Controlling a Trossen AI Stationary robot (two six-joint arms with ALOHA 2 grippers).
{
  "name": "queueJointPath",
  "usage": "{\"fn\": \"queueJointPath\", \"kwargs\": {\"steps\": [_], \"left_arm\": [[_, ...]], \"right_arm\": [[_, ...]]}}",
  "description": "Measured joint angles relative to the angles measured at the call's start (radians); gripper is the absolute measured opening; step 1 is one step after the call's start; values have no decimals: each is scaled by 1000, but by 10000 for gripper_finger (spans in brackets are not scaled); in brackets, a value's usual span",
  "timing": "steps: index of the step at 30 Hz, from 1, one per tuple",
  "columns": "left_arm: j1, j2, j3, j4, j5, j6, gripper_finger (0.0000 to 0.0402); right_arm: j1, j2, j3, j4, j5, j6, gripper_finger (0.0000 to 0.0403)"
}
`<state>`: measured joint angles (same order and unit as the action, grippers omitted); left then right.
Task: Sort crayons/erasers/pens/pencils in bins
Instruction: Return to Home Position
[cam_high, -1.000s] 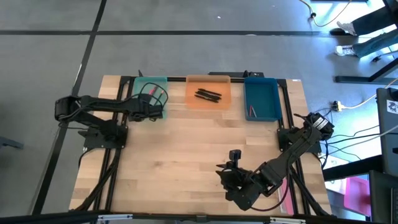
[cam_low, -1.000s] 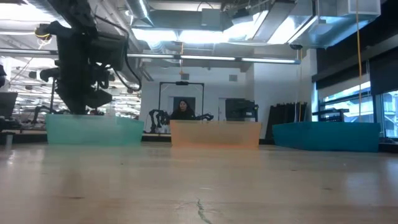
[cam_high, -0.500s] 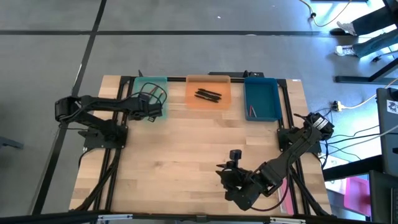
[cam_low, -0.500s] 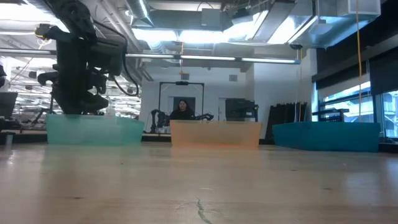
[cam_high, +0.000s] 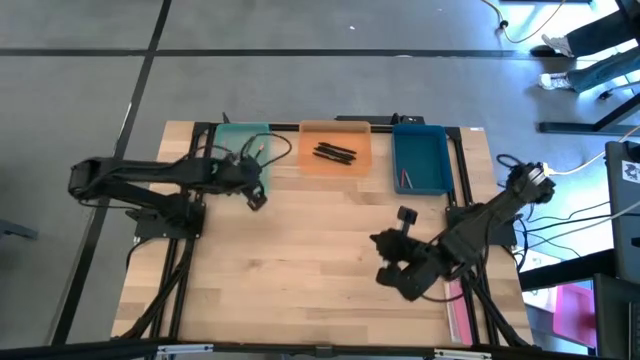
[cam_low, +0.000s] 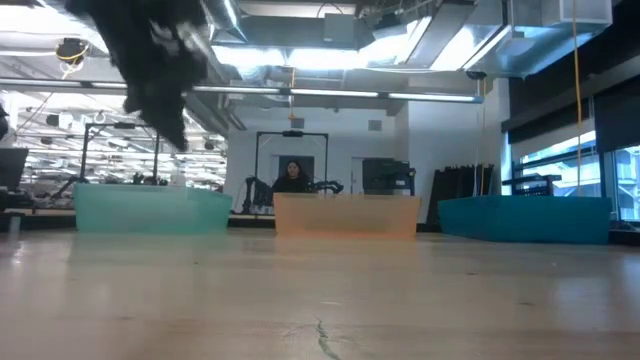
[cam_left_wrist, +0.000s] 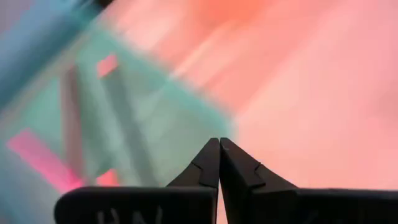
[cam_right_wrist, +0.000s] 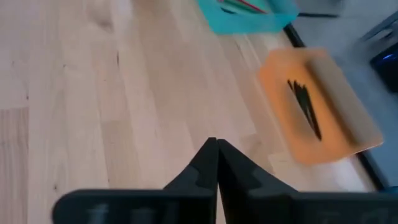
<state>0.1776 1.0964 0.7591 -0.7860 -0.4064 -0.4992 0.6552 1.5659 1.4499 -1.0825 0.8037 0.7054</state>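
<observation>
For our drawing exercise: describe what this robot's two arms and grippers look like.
The left arm and the right arm are black, slim, jointed links; thin dark cables loop beside the left arm's wrist. The left gripper and the right gripper each have two matt black fingers, wedge-shaped, tapering to a point.

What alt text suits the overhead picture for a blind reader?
Three bins line the table's far edge: teal bin, orange bin with pens, blue bin with pencils. The left tool, shut, hangs at the teal bin's near edge; the right tool, shut, over the tabletop.
</observation>
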Motion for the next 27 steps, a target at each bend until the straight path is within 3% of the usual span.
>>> {"fn": "queueJointPath", "kwargs": {"steps": [6,9,13,16,21,27], "left_arm": [[-207,-166,-20,112,26,90,0],[-295,-236,-47,166,23,143,0],[-377,-326,-138,378,40,236,0],[-409,-397,-217,514,94,304,0],[-418,-525,-325,665,158,369,0],[-418,-685,-399,696,195,409,0]], "right_arm": [[-49,-178,-217,220,-107,-45,5],[-89,-272,-372,494,-243,-187,4],[-156,-378,-585,931,-474,-399,3],[-205,-443,-705,1118,-605,-453,3],[-265,-544,-858,1255,-648,-452,3],[-275,-680,-986,1384,-695,-488,3]]}}
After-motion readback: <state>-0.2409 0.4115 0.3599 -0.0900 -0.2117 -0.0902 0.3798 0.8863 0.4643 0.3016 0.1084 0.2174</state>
